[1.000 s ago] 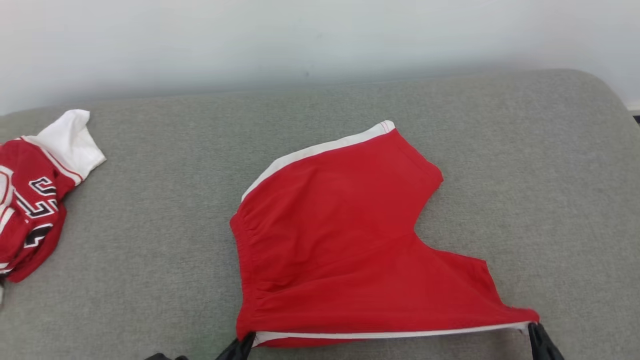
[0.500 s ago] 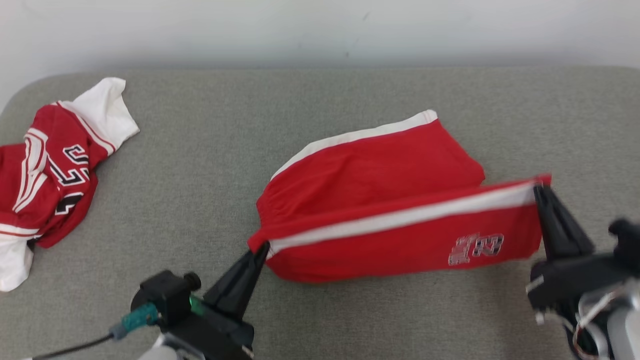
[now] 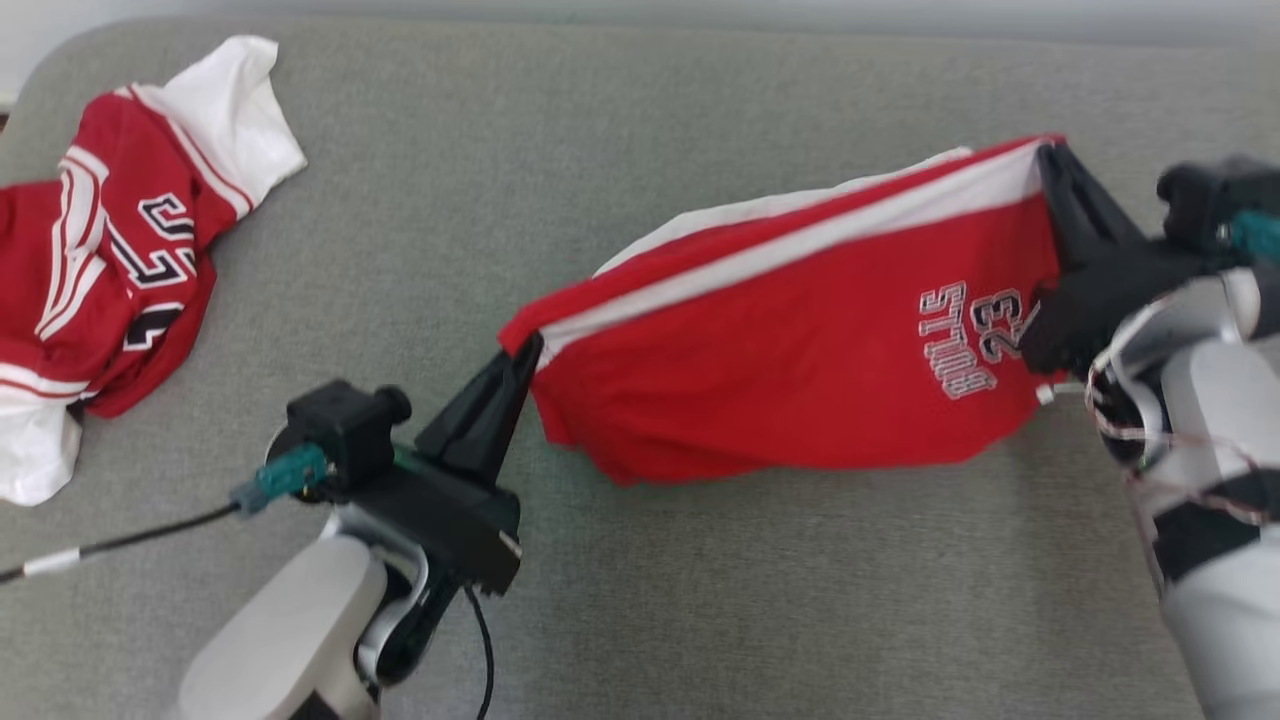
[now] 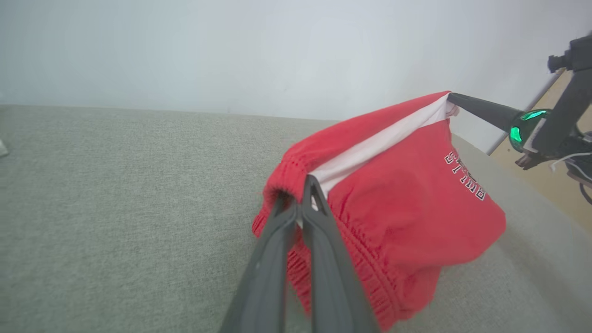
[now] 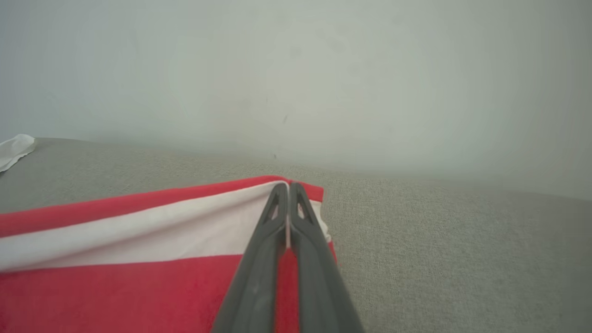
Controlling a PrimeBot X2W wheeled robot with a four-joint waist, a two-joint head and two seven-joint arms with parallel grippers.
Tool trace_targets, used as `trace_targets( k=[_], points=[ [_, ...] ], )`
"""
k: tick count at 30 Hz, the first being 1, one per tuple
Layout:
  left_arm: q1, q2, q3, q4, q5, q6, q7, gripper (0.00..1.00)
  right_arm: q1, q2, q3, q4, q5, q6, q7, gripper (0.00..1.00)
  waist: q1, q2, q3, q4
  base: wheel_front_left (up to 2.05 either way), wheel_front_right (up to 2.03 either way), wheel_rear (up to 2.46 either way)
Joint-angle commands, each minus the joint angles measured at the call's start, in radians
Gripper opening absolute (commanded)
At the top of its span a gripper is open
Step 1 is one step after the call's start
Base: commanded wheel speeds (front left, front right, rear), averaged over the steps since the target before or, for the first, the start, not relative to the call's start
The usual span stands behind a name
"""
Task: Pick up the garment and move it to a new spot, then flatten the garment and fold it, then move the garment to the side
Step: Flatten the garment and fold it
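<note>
From the head view I see the whole spread: my left fingers point(image 3: 527, 352) and my right fingers point(image 3: 1050, 152) each pinch one end of the red shorts point(image 3: 800, 350), which stretch between them over the grey cushion point(image 3: 700, 600). That view also takes in a red and white jersey point(image 3: 110, 250), crumpled well apart at the far left of the cushion.

My left wrist view gives what the head view cannot: my left fingers point(image 4: 304, 196) are shut tight on the gathered elastic waistband, right where the white stripe begins. Beyond the cloth it catches my right fingers point(image 4: 478, 108) at the opposite corner, with a pale wall point(image 4: 231, 55) behind.

In my right wrist view, my right fingers point(image 5: 287, 194) are closed with no gap on the leg's corner, at the stripe's end. A white bit of cloth point(image 5: 14, 148) shows at the left edge.

The shorts point(image 4: 407, 203) are bright red, with a broad white stripe running taut along the top edge from one grip to the other. Below it the cloth sags in a loose belly. Outlined lettering and a 23 sit near the right end, sideways from the head. Whether the lowest fold touches the cushion I cannot tell.
</note>
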Motion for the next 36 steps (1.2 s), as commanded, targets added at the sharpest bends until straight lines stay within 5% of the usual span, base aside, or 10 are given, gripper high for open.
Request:
trace_targets(
  k=[1,15,16,17,18,28,36],
  points=[
    [-0.033,-0.012,-0.01,0.017,-0.008,0.002,-0.003,0.0,-0.046,0.002,-0.002,0.054,-0.017,-0.003,-0.02,0.0,-0.0003,-0.0001,0.046,0.038,0.0,0.0,0.0],
    [-0.221,-0.05,-0.118,0.175,-0.043,0.002,-0.003,0.0,-0.309,0.042,-0.033,0.461,-0.129,-0.003,-0.097,0.0,-0.0003,-0.0001,0.117,0.055,0.0,0.0,0.0],
    [-0.232,-0.053,-0.119,0.18,-0.043,0.002,-0.003,0.32,-0.319,0.047,-0.035,0.483,-0.136,-0.003,-0.101,0.06,-0.0003,-0.0001,0.116,0.052,0.0,0.0,0.0],
    [-0.237,-0.056,-0.117,0.186,-0.043,0.002,-0.003,0.74,-0.328,0.053,-0.029,0.499,-0.147,-0.003,-0.111,0.39,-0.0003,-0.0001,0.113,0.049,0.0,0.0,0.0],
    [-0.238,-0.059,-0.116,0.19,-0.036,0.002,-0.003,1.0,-0.337,0.058,-0.024,0.512,-0.148,-0.003,-0.121,1.0,-0.0003,-0.0001,0.11,0.046,0.0,0.0,0.0],
    [-0.102,-0.076,0.015,0.16,0.059,0.002,-0.003,1.0,-0.282,0.046,0.052,0.58,-0.081,-0.003,-0.226,1.0,-0.0003,-0.0001,-0.003,0.029,0.0,0.0,0.0],
    [0.095,-0.087,0.24,0.016,0.166,0.002,-0.003,1.0,-0.163,0.001,0.126,0.568,0.029,-0.003,-0.246,1.0,-0.0003,-0.0001,-0.073,0.014,0.0,0.0,0.0]
  ],
)
